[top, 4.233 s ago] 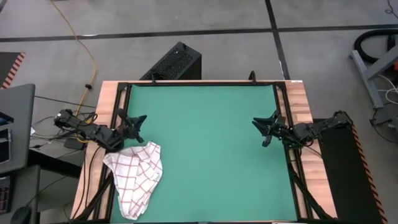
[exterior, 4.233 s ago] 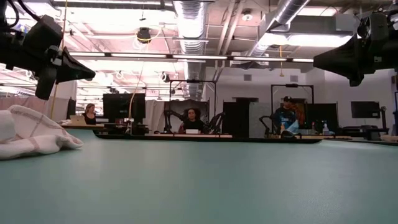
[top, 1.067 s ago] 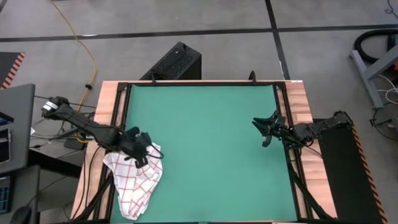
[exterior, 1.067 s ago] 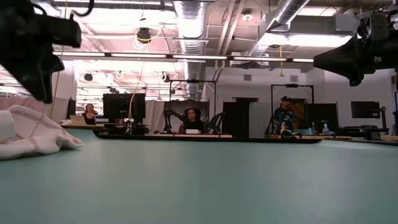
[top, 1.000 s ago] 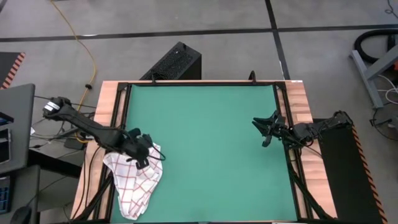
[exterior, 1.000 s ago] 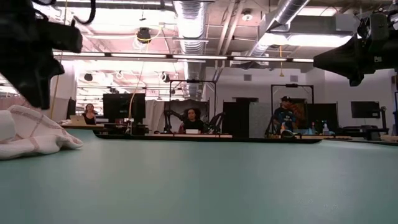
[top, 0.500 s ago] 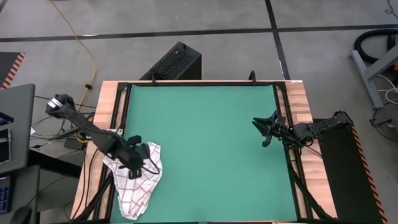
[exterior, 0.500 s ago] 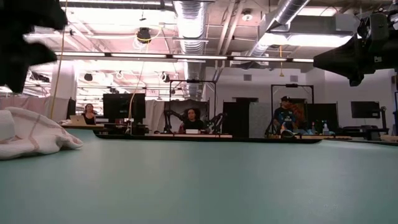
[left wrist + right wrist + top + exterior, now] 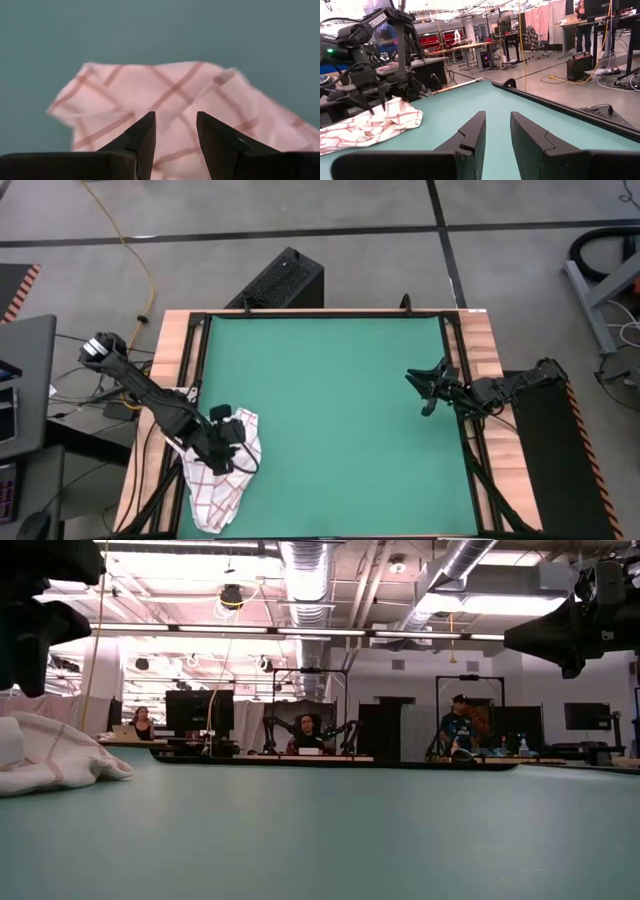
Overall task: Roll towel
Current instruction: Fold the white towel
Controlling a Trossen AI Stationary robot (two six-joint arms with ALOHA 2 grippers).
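Observation:
The towel [image 9: 222, 475], white with a thin dark-red check, lies crumpled at the near left corner of the green mat [image 9: 330, 410]. Part of it spreads over the mat's left border. It also shows in the low view [image 9: 50, 755] and in the left wrist view [image 9: 150, 95]. My left gripper [image 9: 232, 448] hovers over the towel's far part, pointing down. It is open [image 9: 176, 117], with the cloth beyond the fingertips. My right gripper [image 9: 418, 392] waits open at the mat's right edge, well above the mat [image 9: 560, 635], with nothing between its fingers [image 9: 497, 117].
The wooden table top [image 9: 480, 360] frames the mat. A black box [image 9: 280, 280] stands on the floor past the far edge. The mat's middle and right lie bare. People sit at desks [image 9: 310, 735] in the room behind.
My left gripper has moved toward the table's near edge, from the towel's far edge to above its far part. The towel lies as before.

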